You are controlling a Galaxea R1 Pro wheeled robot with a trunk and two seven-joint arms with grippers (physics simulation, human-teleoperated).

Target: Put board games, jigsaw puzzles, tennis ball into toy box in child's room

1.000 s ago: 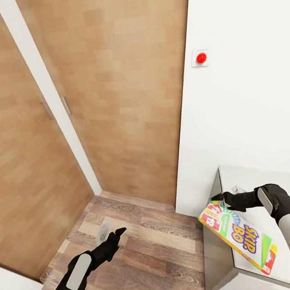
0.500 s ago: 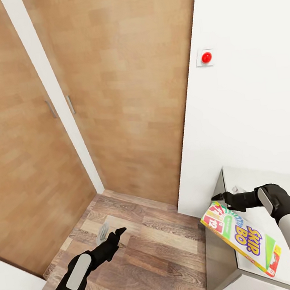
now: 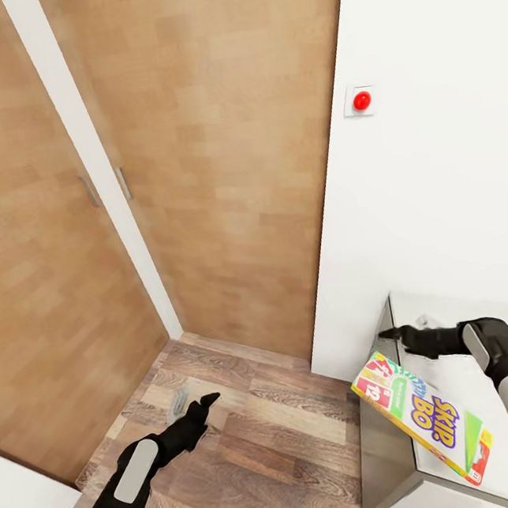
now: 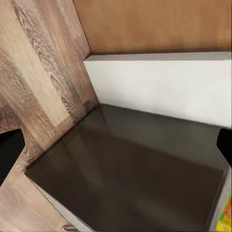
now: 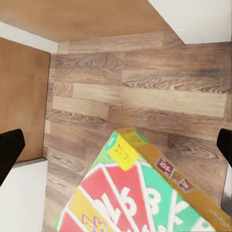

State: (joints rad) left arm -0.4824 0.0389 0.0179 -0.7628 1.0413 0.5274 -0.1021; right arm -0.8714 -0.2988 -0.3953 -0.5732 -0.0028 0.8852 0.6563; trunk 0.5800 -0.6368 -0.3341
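The red-green-yellow Skip-Bo board game (image 3: 421, 415) lies flat on the light grey table (image 3: 460, 316) at the lower right, with one corner hanging over the table's left edge. My right gripper (image 3: 386, 335) hovers just above and behind that box's far corner, open and apart from it. In the right wrist view the box (image 5: 140, 203) sits below the right gripper (image 5: 117, 145), whose fingers are spread wide with floor between them. My left gripper (image 3: 207, 403) hangs open and empty over the wood-plank floor (image 3: 268, 435). The left wrist view faces the table's dark side (image 4: 130, 174).
Tall wooden wardrobe doors (image 3: 209, 148) with small handles (image 3: 87, 191) close off the left and back. A white wall with a red button (image 3: 362, 101) rises behind the table. A white surface edge (image 3: 22, 505) shows at the lower left. Floor lies open between wardrobe and table.
My right gripper has drawn up and back off the Skip-Bo box's corner; the box stays lying on the table edge. The view shifted slightly at first. The left arm barely moved.
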